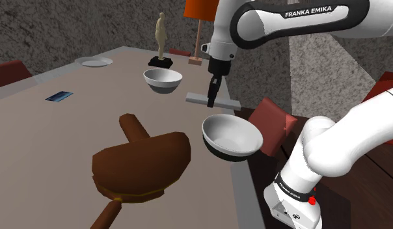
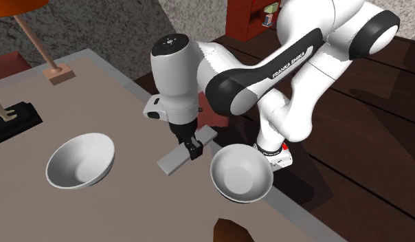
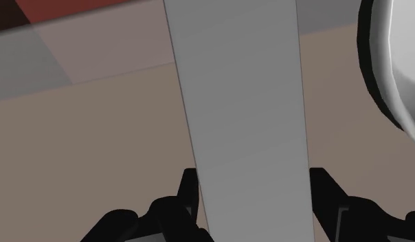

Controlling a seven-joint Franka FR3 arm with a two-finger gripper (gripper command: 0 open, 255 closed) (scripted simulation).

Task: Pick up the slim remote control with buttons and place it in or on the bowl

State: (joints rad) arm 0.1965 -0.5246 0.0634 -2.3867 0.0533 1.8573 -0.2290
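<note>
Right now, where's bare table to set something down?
Free: the broad tabletop strip between the small dark-blue card, the far white bowl and the big brown wooden piece. Crowded: the table edge, where the black end effector, flat grey remote and near white bowl bunch together.

White bowl stands just beside tool.

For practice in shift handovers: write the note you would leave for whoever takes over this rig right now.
Gripper: shut on the grey remote, fingers against its long sides.
Remote: at the table edge; whether it is lifted clear, cannot tell.
Bowls: near bowl beside the remote, far bowl farther in on the table.
Done: grasp. Left: lift, carry, release in a bowl.
</note>
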